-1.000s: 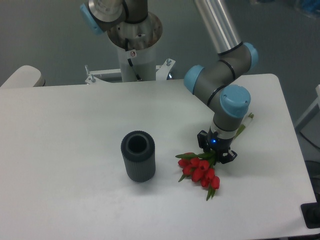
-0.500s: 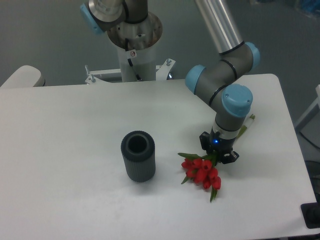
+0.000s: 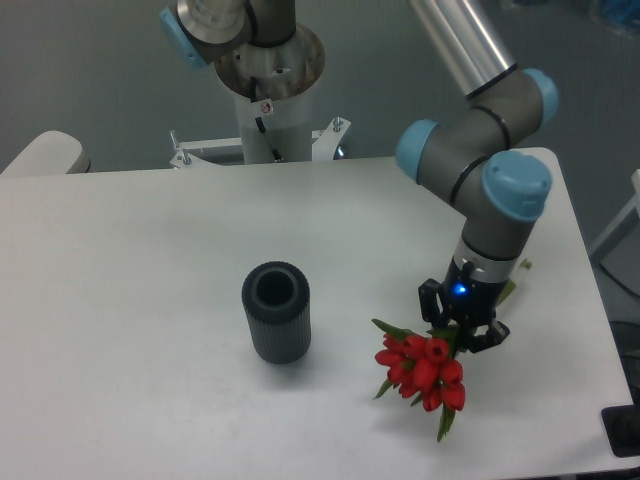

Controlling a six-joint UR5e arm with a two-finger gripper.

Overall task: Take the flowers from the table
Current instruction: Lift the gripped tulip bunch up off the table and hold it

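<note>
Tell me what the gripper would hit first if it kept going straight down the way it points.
Probably the table. The gripper points down, shut on the flowers, whose blooms hang lowest and might touch first; their height is unclear.

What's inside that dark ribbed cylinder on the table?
The vase stands upright with its mouth open. Only a dark hollow shows; its bottom is in shadow. The flowers are outside it, at the gripper.

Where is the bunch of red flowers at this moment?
The flowers are in the lower right of the camera view, held at their stems by the hand, over the table and right of the dark ribbed vase.
</note>
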